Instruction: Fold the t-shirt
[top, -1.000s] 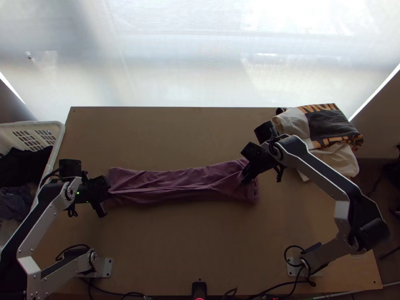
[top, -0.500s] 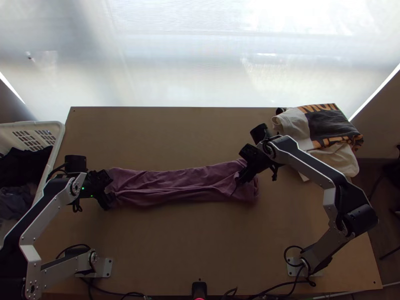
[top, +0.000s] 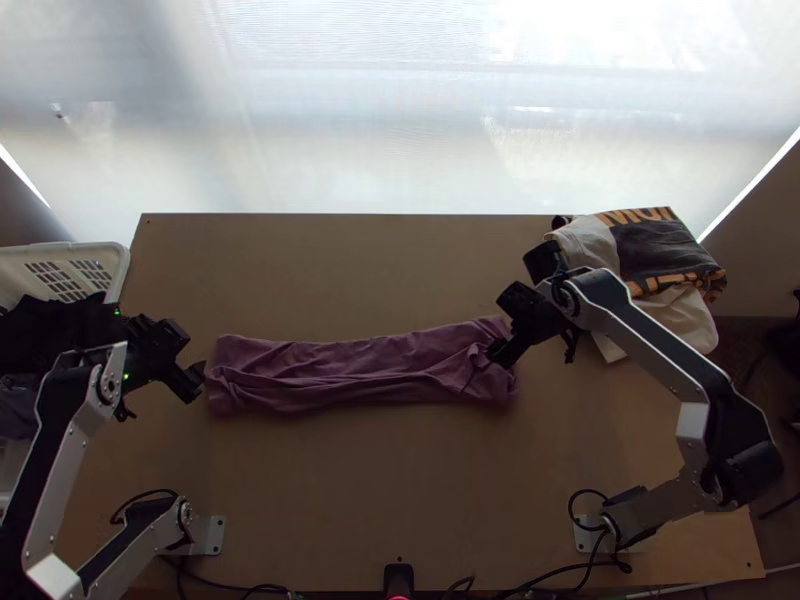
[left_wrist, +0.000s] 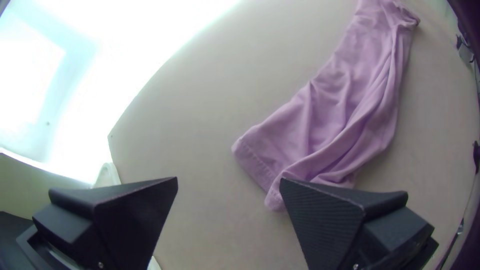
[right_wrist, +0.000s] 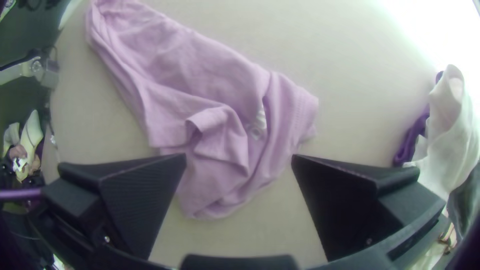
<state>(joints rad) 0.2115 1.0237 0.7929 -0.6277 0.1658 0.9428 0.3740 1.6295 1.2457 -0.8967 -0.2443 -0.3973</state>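
The purple t-shirt (top: 340, 375) lies as a long, narrow, creased strip across the middle of the table. Just off its left end is my left gripper (top: 198, 380). Over its right end stands my right gripper (top: 497, 352). In the left wrist view the left gripper (left_wrist: 227, 182) is open, its fingers apart, with the shirt's hemmed end (left_wrist: 260, 160) beyond them. The right wrist view has the right gripper (right_wrist: 239, 160) open above the shirt (right_wrist: 215, 135), where a small flap is turned up and some white print peeks out.
A white basket (top: 118, 275) with dark clothes stands at the table's left edge. Other garments, cream and dark with orange print (top: 650, 255), are piled at the back right corner. Bare wood (top: 350, 480) stretches in front of the shirt.
My left gripper has moved left, away from the shirt's left end. The right gripper first shifted slightly left, then back right. The cloth near the right gripper is creased a little differently.
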